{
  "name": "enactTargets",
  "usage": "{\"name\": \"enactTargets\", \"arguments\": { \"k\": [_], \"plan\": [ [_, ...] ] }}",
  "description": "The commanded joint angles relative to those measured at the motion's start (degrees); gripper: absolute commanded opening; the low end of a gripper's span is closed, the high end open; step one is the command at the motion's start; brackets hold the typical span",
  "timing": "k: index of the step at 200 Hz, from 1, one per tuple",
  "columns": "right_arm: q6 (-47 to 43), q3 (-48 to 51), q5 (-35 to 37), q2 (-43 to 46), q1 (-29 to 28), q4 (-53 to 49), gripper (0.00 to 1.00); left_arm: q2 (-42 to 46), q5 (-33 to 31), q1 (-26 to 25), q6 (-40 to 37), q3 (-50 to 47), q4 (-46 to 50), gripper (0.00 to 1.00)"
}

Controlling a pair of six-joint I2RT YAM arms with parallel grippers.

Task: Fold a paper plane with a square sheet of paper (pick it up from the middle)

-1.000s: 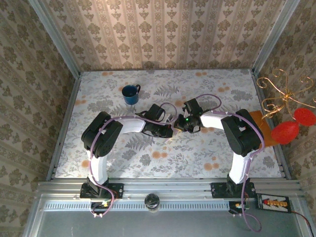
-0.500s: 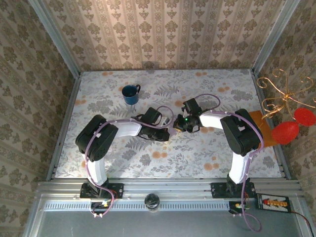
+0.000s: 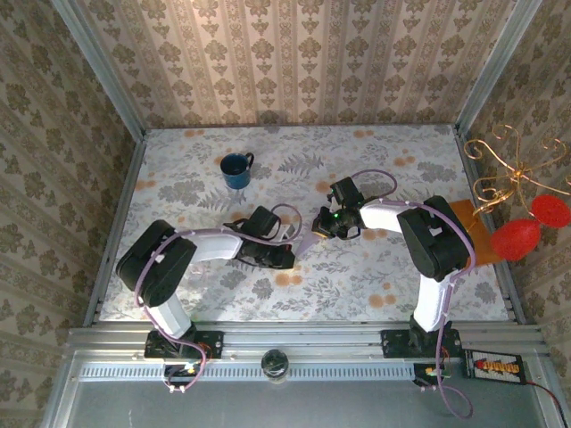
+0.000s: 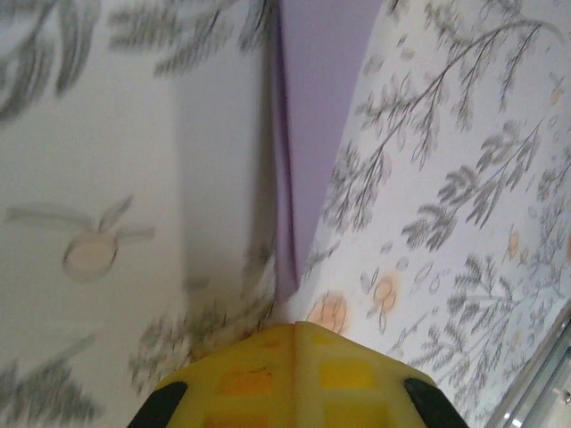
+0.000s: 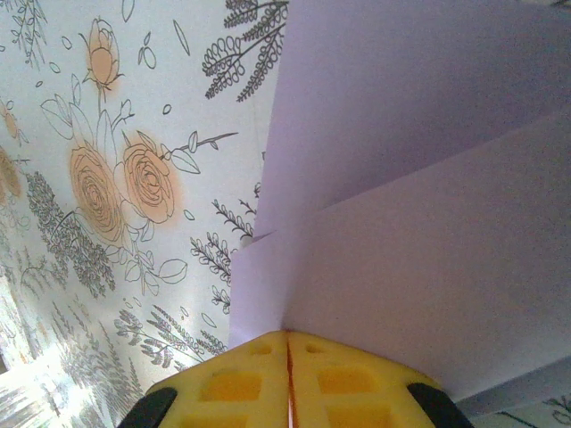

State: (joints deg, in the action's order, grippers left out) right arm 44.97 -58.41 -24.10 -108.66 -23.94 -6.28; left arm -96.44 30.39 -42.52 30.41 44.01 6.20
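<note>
The square sheet of paper [image 5: 419, 196] is pale lilac and folded into overlapping layers with a crease. My right gripper [image 5: 287, 334] is shut on its near edge, where the crease runs into the yellow fingertips. From above, the paper [image 3: 305, 241] shows as a small pale sliver between the two grippers at mid-table. My left gripper [image 4: 299, 325] is shut, and a narrow lilac strip of the paper [image 4: 317, 107] ends in a point just ahead of its fingertips, with a thin gap of tablecloth between. In the top view the left gripper [image 3: 285, 258] sits low, just left of the right gripper [image 3: 319, 229].
A blue mug [image 3: 236, 169] stands at the back left. An orange-brown flat rectangle [image 3: 473, 228] lies at the right edge, beside a gold wire stand with red balls [image 3: 526, 225]. Patterned walls close the table [image 3: 393, 285] on three sides.
My left arm has pulled back toward the near left, its gripper sliding away from the right gripper along the paper. The right gripper has stayed put, holding the paper.
</note>
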Motion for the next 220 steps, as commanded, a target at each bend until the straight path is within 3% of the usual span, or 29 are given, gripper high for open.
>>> {"name": "enactTargets", "arguments": {
  "k": [1,44,99,220],
  "plan": [
    [-0.41,1.93,7.19,-4.84,-0.23,-7.41,0.09,3.03,-0.49,0.83,1.81,-1.98,7.89,0.04],
    [1.76,3.30,5.40,-1.83,-2.95,-6.26,0.08,7.94,-0.67,2.16,4.13,1.92,2.76,0.06],
    [5.34,4.37,3.91,1.31,-6.44,-3.49,0.09,-1.59,1.97,1.41,9.38,6.59,-6.08,0.06],
    [-0.03,0.98,4.64,5.69,-3.24,-6.15,0.09,-7.36,-2.75,1.13,7.12,7.38,1.71,0.04]
  ]
}}
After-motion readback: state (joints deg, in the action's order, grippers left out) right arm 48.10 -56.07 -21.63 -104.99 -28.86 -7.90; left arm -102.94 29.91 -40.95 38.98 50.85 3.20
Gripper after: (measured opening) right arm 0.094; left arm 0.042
